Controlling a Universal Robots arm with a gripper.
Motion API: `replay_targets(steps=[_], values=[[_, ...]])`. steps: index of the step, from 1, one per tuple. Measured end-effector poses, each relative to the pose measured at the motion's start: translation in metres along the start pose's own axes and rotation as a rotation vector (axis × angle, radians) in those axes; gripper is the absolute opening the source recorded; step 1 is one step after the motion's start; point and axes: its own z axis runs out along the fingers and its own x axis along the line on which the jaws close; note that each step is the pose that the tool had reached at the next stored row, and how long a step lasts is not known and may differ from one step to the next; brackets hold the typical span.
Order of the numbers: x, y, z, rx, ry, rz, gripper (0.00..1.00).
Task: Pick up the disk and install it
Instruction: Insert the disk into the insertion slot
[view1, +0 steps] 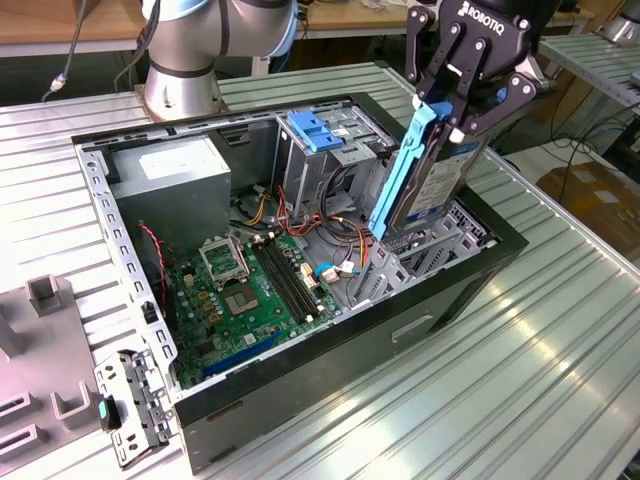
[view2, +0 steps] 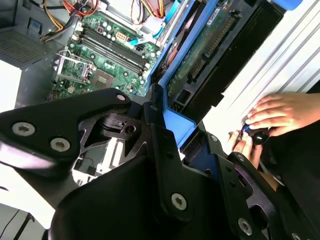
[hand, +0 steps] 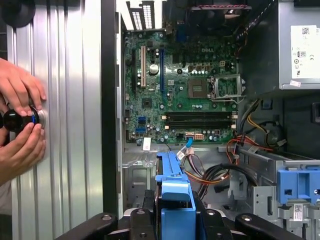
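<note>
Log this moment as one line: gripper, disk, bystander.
gripper: shut on disk | disk: near upright, lower end inside computer case, upper part above its rim | hands: on black knob beside case

Bright even light, glare on table (view1: 565, 330)

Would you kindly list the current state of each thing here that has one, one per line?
Computer case: lying on its side, open, motherboard exposed.
Disk: held on end, tilted, lower end inside the case.
Gripper: shut on the disk's upper end.
Person's hands: holding a dark round knob beside the case.
</note>
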Motion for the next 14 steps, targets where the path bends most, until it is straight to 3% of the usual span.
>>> replay_targets(steps=[9,14], values=[[-0.0007,-0.0195,0.0050,0.0000,0.0001,0.000,0.37],[0.0023,-0.0217,0.0122,0.0000,0.0009,0.000,0.37]])
